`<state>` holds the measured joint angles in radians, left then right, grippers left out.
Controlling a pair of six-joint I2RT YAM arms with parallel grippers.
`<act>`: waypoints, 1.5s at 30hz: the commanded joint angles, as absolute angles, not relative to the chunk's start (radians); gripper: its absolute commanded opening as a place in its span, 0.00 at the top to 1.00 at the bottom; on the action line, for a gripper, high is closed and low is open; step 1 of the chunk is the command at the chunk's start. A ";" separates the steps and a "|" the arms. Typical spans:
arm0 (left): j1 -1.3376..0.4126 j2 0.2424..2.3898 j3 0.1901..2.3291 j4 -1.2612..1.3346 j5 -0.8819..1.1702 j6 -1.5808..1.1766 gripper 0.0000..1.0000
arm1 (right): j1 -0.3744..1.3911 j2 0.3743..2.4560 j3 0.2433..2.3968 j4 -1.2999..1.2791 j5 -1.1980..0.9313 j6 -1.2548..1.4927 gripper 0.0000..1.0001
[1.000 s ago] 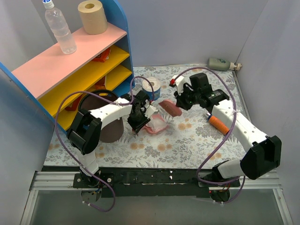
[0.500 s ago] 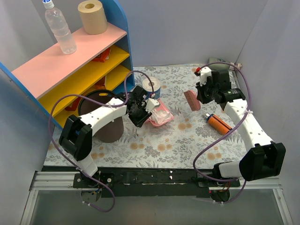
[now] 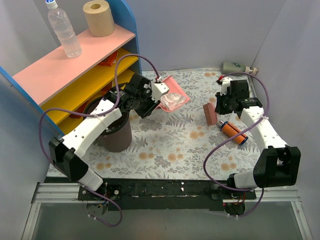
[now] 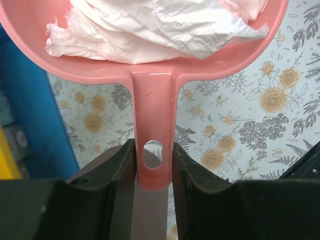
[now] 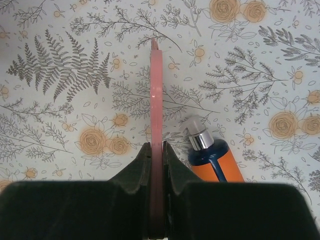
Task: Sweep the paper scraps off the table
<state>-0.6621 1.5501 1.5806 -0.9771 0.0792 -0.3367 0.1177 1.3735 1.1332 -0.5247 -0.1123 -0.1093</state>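
My left gripper (image 3: 152,98) is shut on the handle of the pink dustpan (image 3: 176,93), held raised over the back of the table (image 3: 175,145). Crumpled white paper scraps (image 3: 172,101) lie inside the pan. In the left wrist view the jaws (image 4: 154,160) clamp the pan's handle (image 4: 153,115) and the scraps (image 4: 150,25) fill the pan. My right gripper (image 3: 223,105) is shut on a pink brush (image 3: 209,114) at the right. In the right wrist view the brush (image 5: 156,110) runs edge-on between the fingers (image 5: 157,160). I see no loose scraps on the cloth.
A dark brown bin (image 3: 112,132) stands at the left under my left arm. The blue-sided shelf (image 3: 75,75) holds a water bottle (image 3: 63,30) and a brown paper roll (image 3: 98,17). An orange bottle (image 3: 232,132) lies beside the brush. A grey-green bottle (image 3: 235,67) lies at the back right.
My left gripper has lifted the dustpan with the scraps up and back, uncovering nothing of the white roll. My right gripper has carried the brush right and lowered it beside the orange bottle.
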 commanded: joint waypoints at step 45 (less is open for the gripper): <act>-0.403 0.946 1.529 -1.382 -0.687 0.088 1.00 | 0.161 1.678 1.249 -0.460 -0.270 0.058 0.99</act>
<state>-0.4076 0.9630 1.5246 -1.3521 -0.6052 -0.0738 0.1387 1.6447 1.2243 -0.4339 -0.2726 0.0528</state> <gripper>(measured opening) 0.282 0.133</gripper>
